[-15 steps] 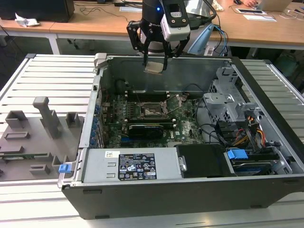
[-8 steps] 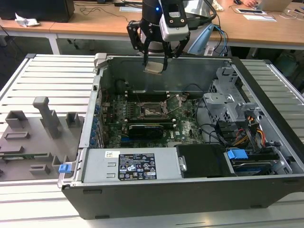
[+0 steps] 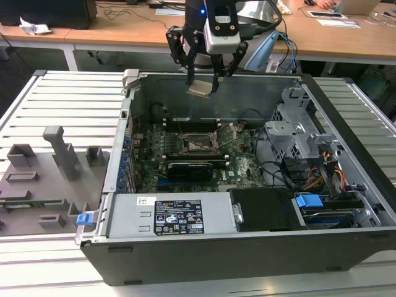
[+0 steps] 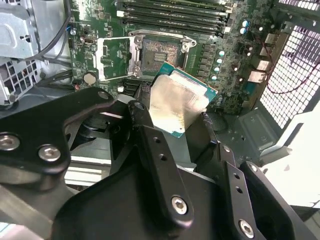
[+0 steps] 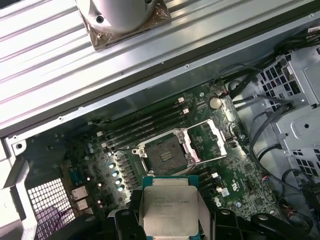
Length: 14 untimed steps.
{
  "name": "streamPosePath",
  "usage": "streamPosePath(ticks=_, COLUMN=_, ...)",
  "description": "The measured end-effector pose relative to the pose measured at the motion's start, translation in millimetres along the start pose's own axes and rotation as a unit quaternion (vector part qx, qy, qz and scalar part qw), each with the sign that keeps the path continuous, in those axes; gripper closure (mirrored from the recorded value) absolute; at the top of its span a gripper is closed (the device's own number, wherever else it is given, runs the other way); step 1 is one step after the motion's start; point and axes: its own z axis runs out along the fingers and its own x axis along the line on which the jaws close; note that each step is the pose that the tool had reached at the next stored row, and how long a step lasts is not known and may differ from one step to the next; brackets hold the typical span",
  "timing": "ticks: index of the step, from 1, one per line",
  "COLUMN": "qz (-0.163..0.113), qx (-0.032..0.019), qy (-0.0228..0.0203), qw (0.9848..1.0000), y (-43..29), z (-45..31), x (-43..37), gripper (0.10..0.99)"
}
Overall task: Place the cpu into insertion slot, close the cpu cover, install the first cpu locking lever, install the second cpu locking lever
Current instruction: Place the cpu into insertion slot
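Step one, I judge: my claw [image 3: 203, 84] pinches the cpu [image 5: 170, 212] by its edges, well above the bare slot [image 5: 167, 154], with the cover [image 5: 212, 140] swung open. Seating it likely calls for a level, squared descent.

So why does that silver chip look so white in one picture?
In the second wrist view, glare bleaches the cpu pale; in the first wrist view its metal face is evenly lit and grey; in the exterior view the insertion slot looks dim inside the computer case.
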Motion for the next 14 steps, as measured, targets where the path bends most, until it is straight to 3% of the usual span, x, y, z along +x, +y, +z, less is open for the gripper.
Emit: streamPosePath(ticks=14, qz=0.060, qx=-0.0012, qy=-0.0054, qw=0.9982, y=-0.1, z=0.2, x=0.1, gripper=0.561)
